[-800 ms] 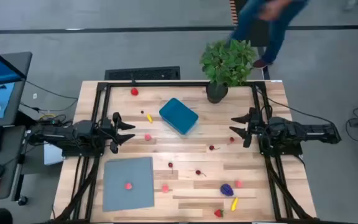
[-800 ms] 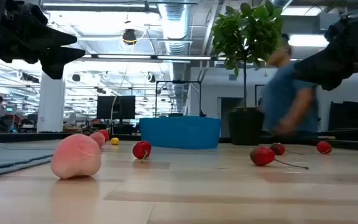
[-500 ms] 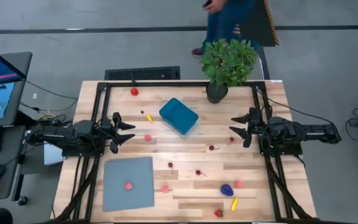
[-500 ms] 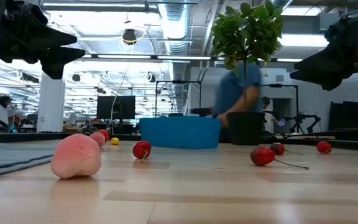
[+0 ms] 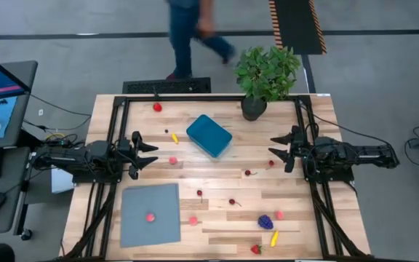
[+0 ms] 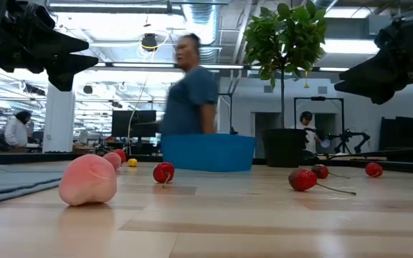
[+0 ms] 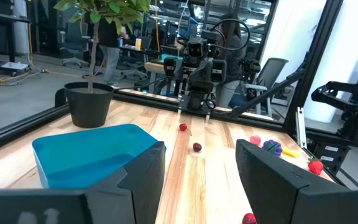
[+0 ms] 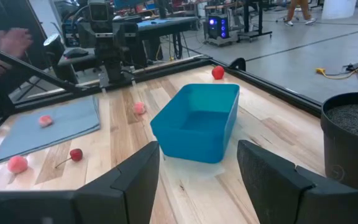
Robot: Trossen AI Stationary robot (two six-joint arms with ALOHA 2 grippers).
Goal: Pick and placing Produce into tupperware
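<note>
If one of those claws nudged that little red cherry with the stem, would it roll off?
Probably a little. The cherry looks round and smooth, so a nudge on the flat wooden table should set it rolling. Its thin stem trails along the wood, which may curb the roll. It is tiny, so likely very light.

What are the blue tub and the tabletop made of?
The blue tub looks like smooth moulded plastic: even colour, rounded corners, thin walls. The tabletop looks like pale wood, probably glued strips, with plank lines and grain under a slight sheen.

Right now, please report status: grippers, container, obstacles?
Left gripper open, right gripper open, both empty. Tupperware empty, produce scattered. Nothing blocking.
</note>
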